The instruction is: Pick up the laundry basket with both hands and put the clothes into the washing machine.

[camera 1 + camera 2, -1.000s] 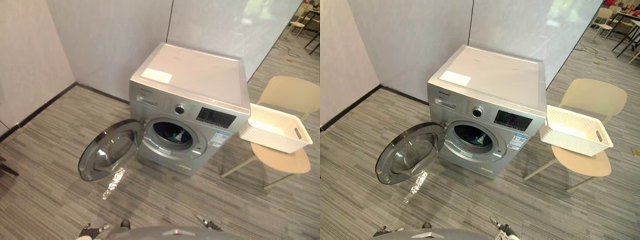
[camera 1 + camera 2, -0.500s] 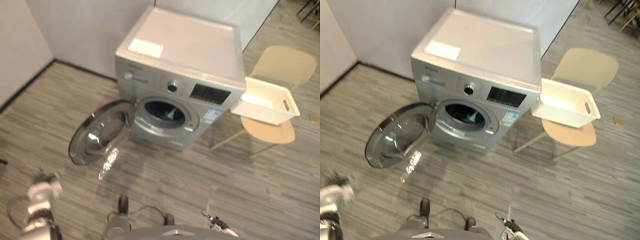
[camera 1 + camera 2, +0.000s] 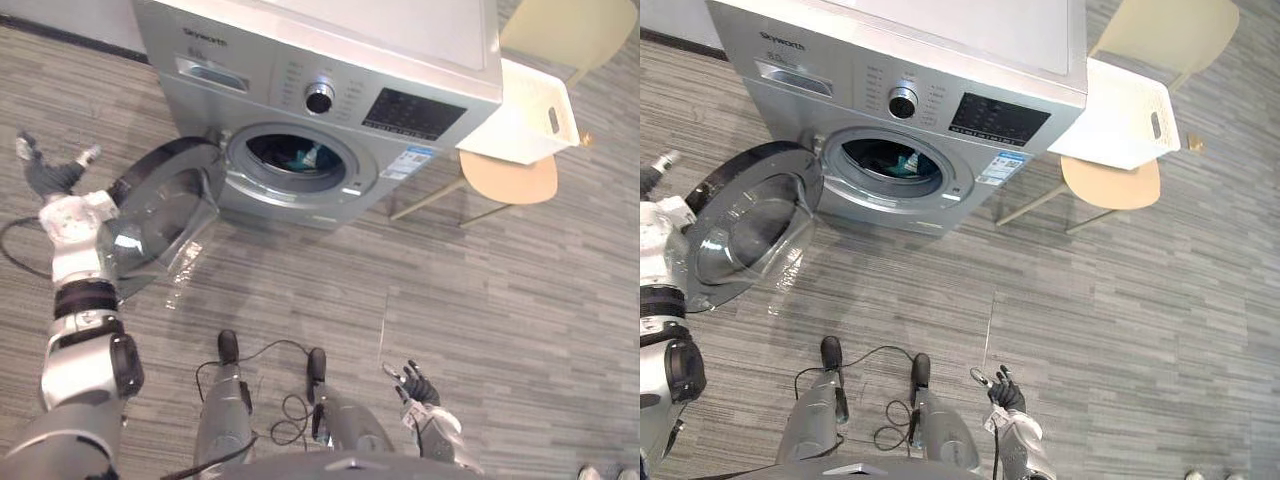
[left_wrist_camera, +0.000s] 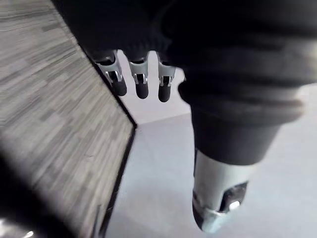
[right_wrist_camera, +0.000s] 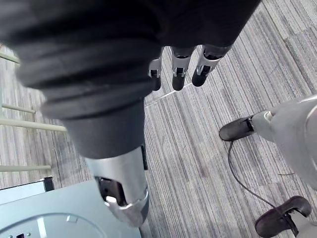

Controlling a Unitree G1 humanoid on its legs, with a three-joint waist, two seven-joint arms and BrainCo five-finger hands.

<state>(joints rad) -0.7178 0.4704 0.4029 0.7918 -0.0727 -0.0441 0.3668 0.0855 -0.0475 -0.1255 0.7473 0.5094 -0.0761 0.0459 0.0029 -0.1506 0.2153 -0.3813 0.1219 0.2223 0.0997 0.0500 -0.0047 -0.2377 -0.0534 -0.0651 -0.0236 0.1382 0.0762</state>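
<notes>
Loading step judged complete: clothes point(image 3: 297, 155) lie in the drum of the washing machine point(image 3: 330, 60), laundry basket point(image 3: 520, 120) rests on a chair point(image 3: 500, 178) beside the machine, left robot hand point(image 3: 48, 176) by the open door point(image 3: 160, 215) and right robot hand point(image 3: 413, 384) well before the machine both spread and empty; next move likely calls for closing the door.

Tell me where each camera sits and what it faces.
Left eye view: on the head, looking down at the washing machine; left hand near its open door.
Right eye view: beside it, same aim; right hand low.
Left wrist view: along the open left hand toward the wall.
Right wrist view: along the open right hand toward floor.
Eye views share washing machine and basket.
</notes>
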